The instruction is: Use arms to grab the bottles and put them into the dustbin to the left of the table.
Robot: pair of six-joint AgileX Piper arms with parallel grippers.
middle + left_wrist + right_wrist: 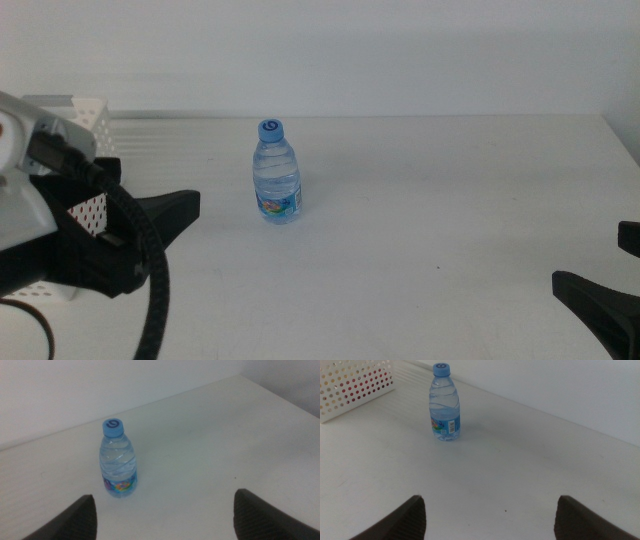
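Near the middle of the tabletop (430,210) we've got 1 small blue-capped water bottle (276,172) standing upright, so its long axis runs straight up. Our left end effector (165,215) sits at the left side with its 2 jaws spread wide and nothing between them, and the bottle lies just ahead of it and a bit off to one side per the left wrist view. The right end effector (600,300) waits low at the right edge, also wide open and empty, well apart from the bottle. So the left arm is clearly nearer, and it's also the one beside the white dustbin (85,115) at the back left. We'd guess a sideways approach around the bottle's body suits it best.
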